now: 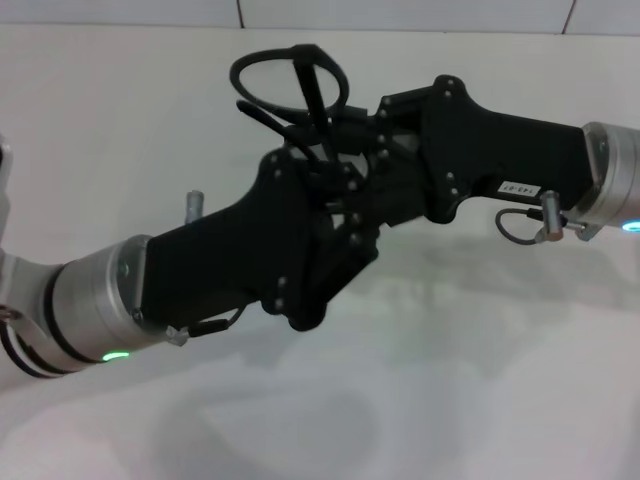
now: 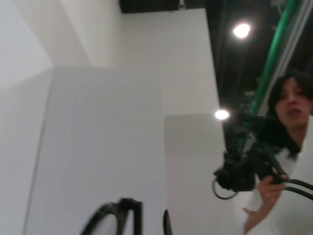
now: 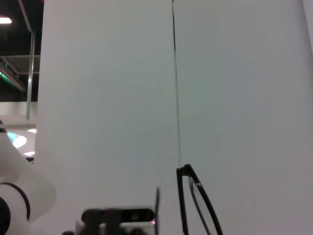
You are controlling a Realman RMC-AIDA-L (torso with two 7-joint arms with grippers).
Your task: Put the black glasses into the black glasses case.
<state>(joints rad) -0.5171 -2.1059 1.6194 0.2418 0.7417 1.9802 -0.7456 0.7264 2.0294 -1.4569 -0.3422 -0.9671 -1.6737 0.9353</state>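
Overhead, black glasses (image 1: 290, 85) between left gripper (image 1: 335, 185) and right gripper (image 1: 345, 150)

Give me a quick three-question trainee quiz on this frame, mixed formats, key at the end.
1. True or false: the black glasses lie flat on the white table.
2. Multiple choice: the left gripper and right gripper are A) far apart at the table edges, B) close together in mid-air under the glasses, C) out of view.
3. Is the black glasses case visible in any view?

Key: 1. False, they are raised above the table at the grippers. 2. B. 3. No.
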